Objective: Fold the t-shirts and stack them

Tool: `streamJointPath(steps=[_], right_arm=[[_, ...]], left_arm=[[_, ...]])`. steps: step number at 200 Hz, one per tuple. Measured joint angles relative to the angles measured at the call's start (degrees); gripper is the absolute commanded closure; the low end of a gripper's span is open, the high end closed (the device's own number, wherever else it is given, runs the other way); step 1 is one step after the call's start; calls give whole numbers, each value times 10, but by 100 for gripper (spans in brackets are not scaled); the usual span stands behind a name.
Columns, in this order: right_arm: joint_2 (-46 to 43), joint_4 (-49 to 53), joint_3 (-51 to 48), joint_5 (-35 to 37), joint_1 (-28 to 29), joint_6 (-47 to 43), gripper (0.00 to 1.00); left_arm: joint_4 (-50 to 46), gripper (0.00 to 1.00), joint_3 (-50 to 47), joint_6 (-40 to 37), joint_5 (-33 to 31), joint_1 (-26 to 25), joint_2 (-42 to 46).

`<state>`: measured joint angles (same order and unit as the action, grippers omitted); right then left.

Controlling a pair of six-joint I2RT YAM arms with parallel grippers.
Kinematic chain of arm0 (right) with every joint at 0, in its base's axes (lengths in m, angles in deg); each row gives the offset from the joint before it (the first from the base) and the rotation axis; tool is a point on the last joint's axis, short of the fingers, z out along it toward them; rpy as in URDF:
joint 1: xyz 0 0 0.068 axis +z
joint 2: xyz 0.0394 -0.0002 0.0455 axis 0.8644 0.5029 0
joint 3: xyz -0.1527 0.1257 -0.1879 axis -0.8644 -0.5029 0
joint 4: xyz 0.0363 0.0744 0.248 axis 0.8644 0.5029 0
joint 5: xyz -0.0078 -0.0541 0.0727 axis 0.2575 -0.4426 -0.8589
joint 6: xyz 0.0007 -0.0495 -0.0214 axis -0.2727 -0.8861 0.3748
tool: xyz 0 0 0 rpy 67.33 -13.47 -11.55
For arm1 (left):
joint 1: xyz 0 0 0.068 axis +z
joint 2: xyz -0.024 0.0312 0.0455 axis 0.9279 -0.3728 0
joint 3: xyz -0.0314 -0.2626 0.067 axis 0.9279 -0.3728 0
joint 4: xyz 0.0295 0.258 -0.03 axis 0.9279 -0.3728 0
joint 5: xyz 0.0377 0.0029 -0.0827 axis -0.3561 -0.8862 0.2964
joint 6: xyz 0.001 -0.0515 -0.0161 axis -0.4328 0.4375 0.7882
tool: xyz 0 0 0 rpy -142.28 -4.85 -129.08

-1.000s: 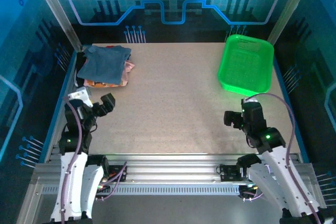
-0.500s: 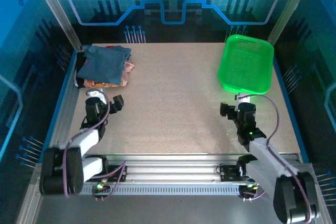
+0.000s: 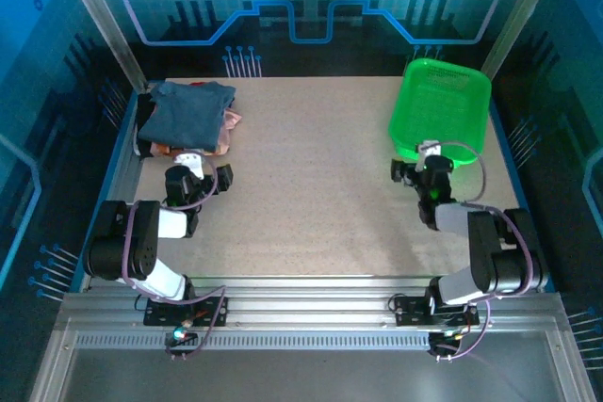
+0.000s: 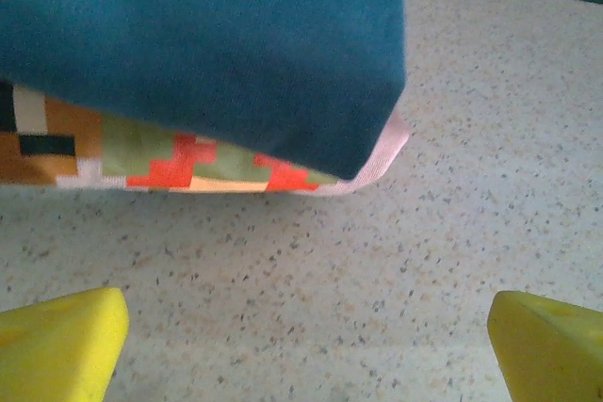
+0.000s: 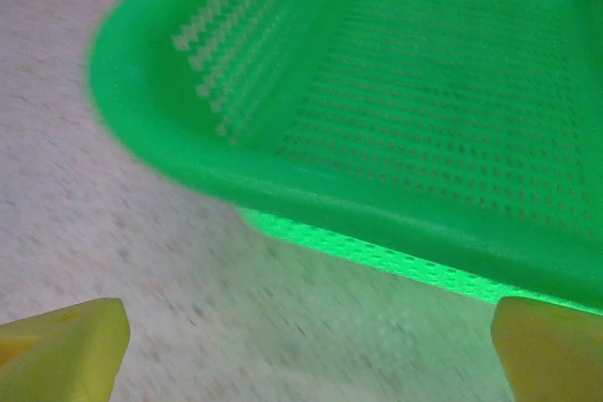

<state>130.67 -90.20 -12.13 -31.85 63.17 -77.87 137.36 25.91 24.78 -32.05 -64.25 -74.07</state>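
Upper left, the slate-blue t-shirt [image 3: 188,112] lies on the pink printed t-shirt [image 4: 217,168]; left pincer [image 3: 200,176] gapes below it (empty), right pincer [image 3: 417,168] gapes beside the green basket [image 3: 403,115].

Left wrist view: slate-blue t-shirt [image 4: 188,44] runs off the top and left edges and covers most of the pink t-shirt [image 4: 217,168]; a strip of print and hem peeks out. Overhead: dark sliver [image 3: 143,124] at the stack's left side, too small to identify. Right wrist view: green basket [image 5: 283,171] smeared, cut by the top and right edges. Left gripper's fingertips [image 4: 57,345] and right gripper's fingertips [image 5: 61,345] clipped at the bottom corners.
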Motion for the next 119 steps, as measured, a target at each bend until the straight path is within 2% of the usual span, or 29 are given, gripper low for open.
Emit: streamJointPath(steps=[19, 66, 97, 119], right_arm=[[3, 25, 30, -8, 5, -11, 0], [8, 54, 35, -12, 7, -27, 0], [2, -64, -56, -23, 0, -24, 0], [6, -66, -80, -22, -1, -22, 0]], left_arm=[[6, 1, 2, -3, -1, -4, 0], [7, 1, 2, -10, -2, -5, 0], [7, 1, 2, -10, -2, -5, 0], [7, 1, 2, -10, -2, -5, 0]])
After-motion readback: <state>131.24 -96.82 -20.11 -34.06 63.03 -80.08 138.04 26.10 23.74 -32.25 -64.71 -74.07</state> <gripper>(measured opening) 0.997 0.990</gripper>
